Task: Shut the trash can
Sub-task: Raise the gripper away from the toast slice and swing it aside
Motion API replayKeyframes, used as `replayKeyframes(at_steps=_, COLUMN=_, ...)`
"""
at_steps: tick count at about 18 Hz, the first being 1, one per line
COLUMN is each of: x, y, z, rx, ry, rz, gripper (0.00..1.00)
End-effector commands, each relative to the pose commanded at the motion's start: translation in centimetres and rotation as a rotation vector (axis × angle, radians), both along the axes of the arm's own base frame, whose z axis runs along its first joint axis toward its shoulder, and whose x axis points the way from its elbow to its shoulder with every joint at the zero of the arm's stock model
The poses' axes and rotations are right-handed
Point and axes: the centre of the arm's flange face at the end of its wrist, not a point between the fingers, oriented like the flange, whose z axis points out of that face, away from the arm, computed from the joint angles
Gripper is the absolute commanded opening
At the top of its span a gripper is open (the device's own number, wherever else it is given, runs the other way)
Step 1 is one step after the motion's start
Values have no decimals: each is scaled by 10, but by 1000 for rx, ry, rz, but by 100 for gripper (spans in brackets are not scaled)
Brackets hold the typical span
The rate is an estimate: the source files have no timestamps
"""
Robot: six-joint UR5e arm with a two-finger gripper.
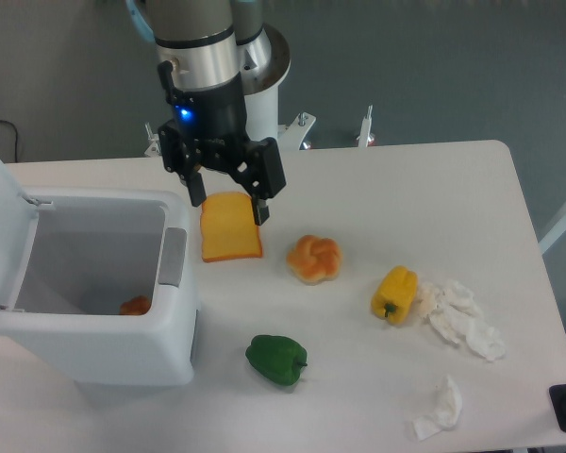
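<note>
The gripper is seen at upper centre with its jaws spread wide and nothing held, high above the table. The trash can is found at lower left, its lid raised.

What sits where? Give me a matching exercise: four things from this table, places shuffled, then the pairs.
Things:
1. green pepper
2. yellow pepper
3. bun
4. toast

Places:
A. under the gripper in the picture
B. touching the crumpled tissues
C. front, nearest the trash can
D. mid-table, between toast and yellow pepper

Pairs: 1-C, 2-B, 3-D, 4-A
</note>
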Motion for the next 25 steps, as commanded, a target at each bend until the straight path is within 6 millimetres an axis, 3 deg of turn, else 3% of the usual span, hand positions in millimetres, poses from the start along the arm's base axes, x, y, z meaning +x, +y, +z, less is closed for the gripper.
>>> replayKeyframes(at_steps=7, x=3, y=-5, z=12, rx=27, ry=15, rz=10, gripper=100)
replayKeyframes(at_steps=13, x=20, y=-13, z=52, rx=132, ry=52, rz=19, gripper=100)
replayKeyframes(at_steps=19, x=66, y=-30, z=100, rx=349, ry=-96, rz=45, gripper=100)
replayKeyframes(at_steps=25, x=134, y=-21, z=135, rx=563, ry=-471, rz=-19, gripper=100)
